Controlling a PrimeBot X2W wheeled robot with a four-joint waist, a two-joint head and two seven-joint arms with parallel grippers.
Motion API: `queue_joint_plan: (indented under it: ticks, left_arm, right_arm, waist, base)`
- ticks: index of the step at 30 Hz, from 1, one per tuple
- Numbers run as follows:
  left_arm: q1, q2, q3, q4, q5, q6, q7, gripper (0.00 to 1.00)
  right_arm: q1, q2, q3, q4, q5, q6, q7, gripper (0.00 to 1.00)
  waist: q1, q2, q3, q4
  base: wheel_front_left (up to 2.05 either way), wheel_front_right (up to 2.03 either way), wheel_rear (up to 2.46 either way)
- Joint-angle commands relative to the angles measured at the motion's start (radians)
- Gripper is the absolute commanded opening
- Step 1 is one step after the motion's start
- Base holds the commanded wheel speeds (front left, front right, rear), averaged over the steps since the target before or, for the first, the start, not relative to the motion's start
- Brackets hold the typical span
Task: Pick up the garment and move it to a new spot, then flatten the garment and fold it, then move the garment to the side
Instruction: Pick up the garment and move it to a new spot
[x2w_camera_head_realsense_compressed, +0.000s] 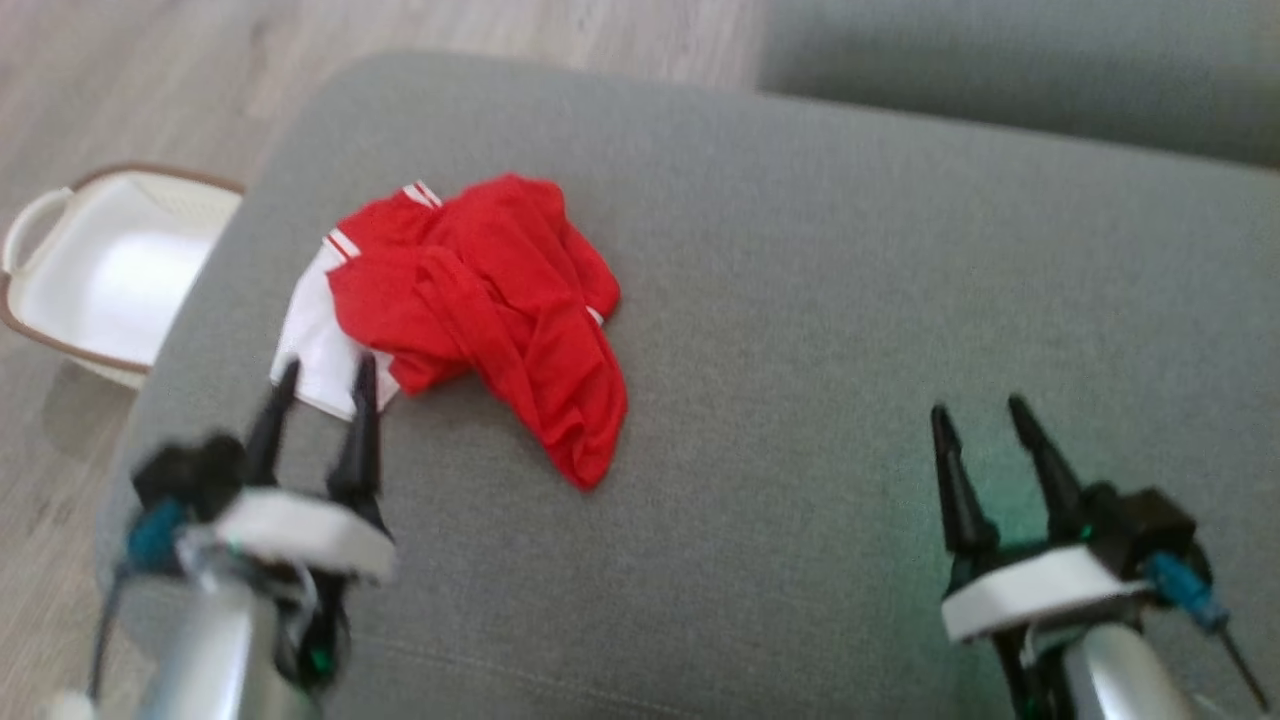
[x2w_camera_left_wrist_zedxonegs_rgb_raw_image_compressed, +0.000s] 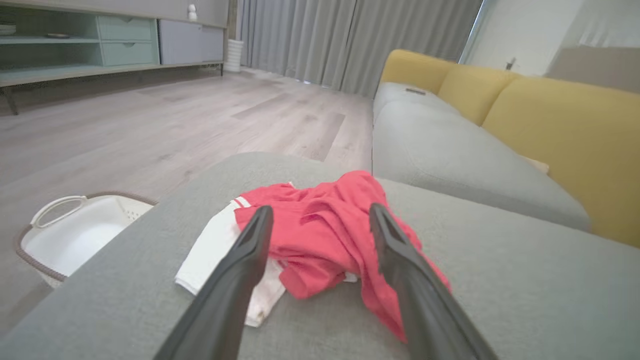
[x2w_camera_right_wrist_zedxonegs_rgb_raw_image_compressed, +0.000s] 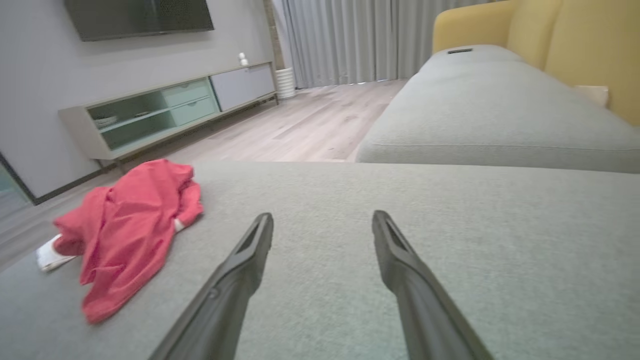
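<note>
A crumpled red and white garment (x2w_camera_head_realsense_compressed: 480, 300) lies in a heap on the left part of a grey cushion (x2w_camera_head_realsense_compressed: 800, 300). My left gripper (x2w_camera_head_realsense_compressed: 322, 372) hovers open just short of the garment's white near edge, nothing between its fingers. In the left wrist view the garment (x2w_camera_left_wrist_zedxonegs_rgb_raw_image_compressed: 320, 235) sits straight ahead beyond the spread fingers (x2w_camera_left_wrist_zedxonegs_rgb_raw_image_compressed: 250, 250). My right gripper (x2w_camera_head_realsense_compressed: 980, 408) is open over bare cushion at the lower right, well away from the garment. The right wrist view has the garment (x2w_camera_right_wrist_zedxonegs_rgb_raw_image_compressed: 130, 225) far off to the left of my right gripper (x2w_camera_right_wrist_zedxonegs_rgb_raw_image_compressed: 322, 217).
A white laundry basket (x2w_camera_head_realsense_compressed: 110, 270) with a brown rim stands on the wooden floor left of the cushion. A second grey seat (x2w_camera_left_wrist_zedxonegs_rgb_raw_image_compressed: 450, 160) with yellow backrests (x2w_camera_left_wrist_zedxonegs_rgb_raw_image_compressed: 565, 135) lies beyond. A low TV cabinet (x2w_camera_right_wrist_zedxonegs_rgb_raw_image_compressed: 165, 110) stands against the far wall.
</note>
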Motion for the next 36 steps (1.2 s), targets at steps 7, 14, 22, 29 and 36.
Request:
queue_joint_plan:
  ticks: [7, 14, 22, 29, 36]
  left_arm:
    - [-0.309, 0.182, -0.109, 0.187, -0.012, -0.012, 0.059, 1.00]
    - [-0.491, 0.305, -0.329, 0.318, -0.177, -0.012, 0.163, 1.00]
    - [-0.576, 0.380, -0.563, 0.389, -0.355, -0.013, 0.234, 0.30]
    - [-0.623, 0.417, -0.640, 0.417, -0.420, -0.013, 0.088, 0.00]
    - [-0.665, 0.427, -0.589, 0.361, -0.382, -0.011, -0.003, 0.00]
  right_arm:
    - [-0.085, -0.005, -0.022, -0.091, -0.043, -0.001, 0.026, 1.00]
    - [-0.110, -0.005, -0.036, -0.117, -0.059, -0.001, 0.032, 1.00]
    - [-0.125, -0.005, -0.034, -0.115, -0.058, -0.001, 0.027, 1.00]
    - [-0.125, -0.005, -0.032, -0.086, -0.043, -0.001, 0.015, 1.00]
    - [-0.118, -0.005, -0.013, -0.053, -0.019, -0.001, -0.001, 1.00]
  waist:
    - [0.0000, 0.0000, 0.157, -0.071]
    - [0.0000, 0.0000, 0.230, -0.106]
    - [0.0000, 0.0000, 0.260, -0.128]
    - [0.0000, 0.0000, 0.223, -0.134]
    - [0.0000, 0.0000, 0.156, -0.141]
  base:
    - [0.00, 0.00, 0.00]
    - [0.00, 0.00, 0.00]
    - [0.00, 0.00, 0.00]
    - [0.00, 0.00, 0.00]
    - [0.00, 0.00, 0.00]
